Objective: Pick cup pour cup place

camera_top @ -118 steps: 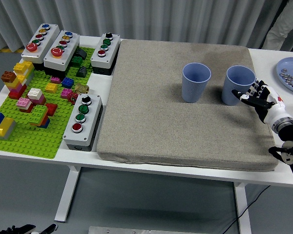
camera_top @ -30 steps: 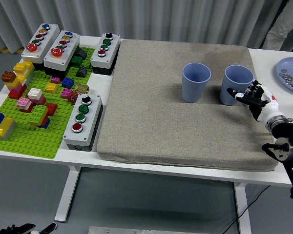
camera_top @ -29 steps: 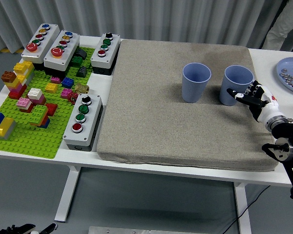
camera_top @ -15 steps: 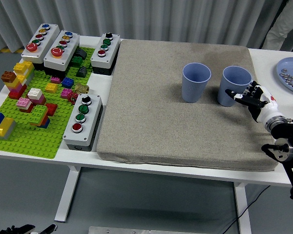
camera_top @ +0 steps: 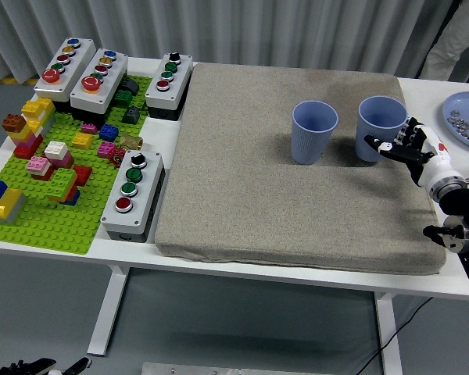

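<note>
While my right hand [camera_top: 407, 147] wraps its fingers around the right cup [camera_top: 381, 127], upright on the mat [camera_top: 242, 180], the left cup [camera_top: 313, 131] stands just to its left, so I'd pour leftward.

Two blue cups stand upright and apart on a grey mat [camera_top: 289, 195] covering the middle of the white tabletop [camera_top: 313, 273], toward the mat's far right corner. The right hand [camera_top: 416, 150], reaching in from the right edge, wraps its fingers [camera_top: 381, 144] around the right cup [camera_top: 379, 123]; the left cup [camera_top: 313, 131] stands free just beside it. At the tabletop's left end lies a green brick baseplate [camera_top: 43, 215] studded with coloured bricks, with four grey button boxes [camera_top: 133, 195] along its far and right sides. A blue plate [camera_top: 457, 105] sits at the far right edge.
</note>
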You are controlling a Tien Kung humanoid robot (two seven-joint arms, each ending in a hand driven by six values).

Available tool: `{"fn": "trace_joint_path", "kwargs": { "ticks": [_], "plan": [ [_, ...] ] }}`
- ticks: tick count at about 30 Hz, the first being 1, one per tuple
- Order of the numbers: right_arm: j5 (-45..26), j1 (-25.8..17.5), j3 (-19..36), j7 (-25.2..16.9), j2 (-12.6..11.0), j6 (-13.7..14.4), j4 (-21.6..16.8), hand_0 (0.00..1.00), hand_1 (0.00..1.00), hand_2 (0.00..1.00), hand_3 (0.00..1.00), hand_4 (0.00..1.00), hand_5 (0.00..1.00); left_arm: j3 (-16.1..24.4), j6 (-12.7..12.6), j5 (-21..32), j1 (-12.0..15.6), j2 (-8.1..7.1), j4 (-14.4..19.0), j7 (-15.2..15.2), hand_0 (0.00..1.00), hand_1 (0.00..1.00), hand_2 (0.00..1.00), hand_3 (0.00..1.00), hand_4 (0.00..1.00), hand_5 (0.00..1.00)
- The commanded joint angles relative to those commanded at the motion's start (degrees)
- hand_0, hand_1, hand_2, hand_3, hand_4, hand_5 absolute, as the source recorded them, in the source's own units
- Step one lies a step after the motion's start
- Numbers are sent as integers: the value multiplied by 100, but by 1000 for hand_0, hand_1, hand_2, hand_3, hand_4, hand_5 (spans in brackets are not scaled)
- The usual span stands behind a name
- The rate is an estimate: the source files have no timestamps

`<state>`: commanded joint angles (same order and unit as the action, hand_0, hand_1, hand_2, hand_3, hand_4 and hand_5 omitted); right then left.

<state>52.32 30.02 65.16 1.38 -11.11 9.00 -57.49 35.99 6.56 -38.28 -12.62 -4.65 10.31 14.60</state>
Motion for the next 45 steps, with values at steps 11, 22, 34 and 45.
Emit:
{"fn": "trace_joint_path", "kwargs": {
  "ticks": [11,22,34,45],
  "plan": [
    [605,213,-262,-61,-172,237,-110,840,757,633,668,814,170,64,-2,-58,-5,-20,0,10,771,765,828,683,510,998],
    [1299,339,-494,-141,-51,476,-213,840,757,632,666,808,164,52,2,-68,46,-36,0,25,770,765,829,683,510,998],
    [2103,397,-519,-319,-26,770,-306,837,757,626,662,798,151,41,4,-59,36,-38,0,25,771,765,829,684,511,998],
    [3461,465,-789,-460,28,998,-282,839,755,621,659,791,145,42,2,-51,8,-39,0,18,771,764,829,683,511,998]
  ]
}}
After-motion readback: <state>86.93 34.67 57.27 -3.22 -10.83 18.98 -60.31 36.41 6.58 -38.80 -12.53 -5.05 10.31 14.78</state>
